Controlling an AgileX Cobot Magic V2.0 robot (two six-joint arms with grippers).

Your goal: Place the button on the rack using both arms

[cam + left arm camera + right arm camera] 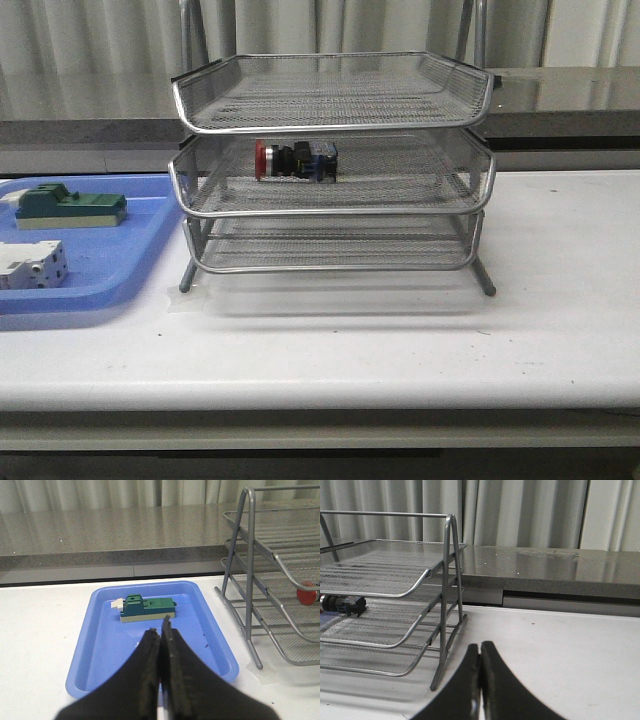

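On the table, front view:
Rack: the rack (330,165) stands on the white table (560,300) with three mesh tiers.
Button: the button (297,160) lies on its side on the middle tier, left of centre, red cap to the left.
Tray: a blue tray (110,285) sits just beside the rack's left leg; it holds a green-and-cream block (70,208) and a white breaker (32,265).
Arms: neither arm appears in this view.

Left wrist view:
Left gripper: the left gripper (161,630) has its fingers pressed together with nothing between them, poised above the tray.
Button: only the red cap shows, at the frame edge on the rack's middle tier.
Hidden: the breaker is not visible; it may lie behind the fingers.

Right wrist view:
Right gripper: the right gripper (480,647) is closed and empty, over bare table beside the rack's leg.
Button: seen dark and small at the left edge, on the middle tier.
Hidden: the rack's left part is cut off by the frame.

Step in hand:
Status: judged complete, or in its closing stage, as the button rests on the rack and both claws are clear of it.
Next move: calls for nothing more than holding both arms clear without brushing the rack's legs.
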